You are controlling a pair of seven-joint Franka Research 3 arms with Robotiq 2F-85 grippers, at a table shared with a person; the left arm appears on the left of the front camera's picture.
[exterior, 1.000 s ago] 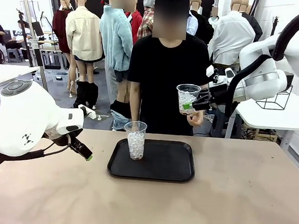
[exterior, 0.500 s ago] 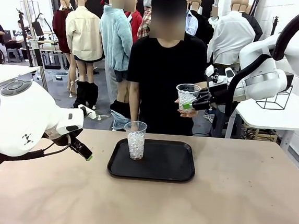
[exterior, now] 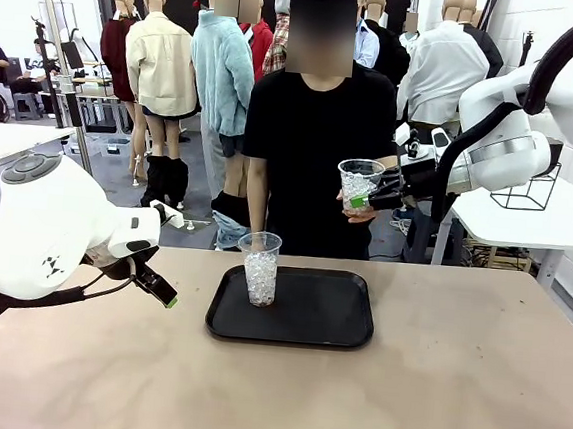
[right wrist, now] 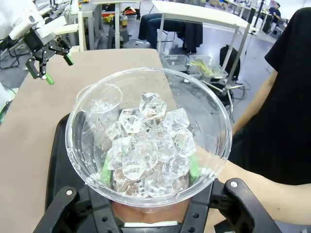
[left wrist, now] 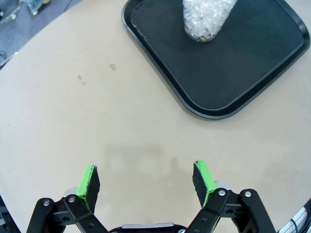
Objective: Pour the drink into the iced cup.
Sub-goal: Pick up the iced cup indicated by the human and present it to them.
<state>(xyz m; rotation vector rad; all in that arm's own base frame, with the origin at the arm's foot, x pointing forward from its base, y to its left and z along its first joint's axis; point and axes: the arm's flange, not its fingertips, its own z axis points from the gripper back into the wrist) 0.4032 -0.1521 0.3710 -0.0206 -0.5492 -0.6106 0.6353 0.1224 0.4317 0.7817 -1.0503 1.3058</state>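
1. Your right fingers (exterior: pixel 360 202) were clenched on the lower wall of a clear plastic cup heaped with ice cubes (exterior: pixel 359 184), one green pad on each side. The cup stood upright in the air, beyond the far edge of the counter (exterior: pixel 430 408) and in front of a person in a black T-shirt (exterior: pixel 312 147).

2. The person's hand (exterior: pixel 358 218) lay right at the base of that raised cup. From the right wrist view you could not tell whether the brownish tint under the ice was the drink or the hand seen through the plastic.

3. Your left fingers (left wrist: pixel 89 183) were released, spread wide with nothing between the green pads. They hung over bare counter at its left side, apart from the tray.

4. A second clear plastic cup packed with ice (exterior: pixel 259 269) stood upright in the far left part of a black rectangular plastic tray with rounded corners (exterior: pixel 327 323).

5. A faint amber trace showed at the bottom of the tray cup in the left wrist view.

6. The tray lay flat on the pale beige counter, near its middle and towards the person's side.
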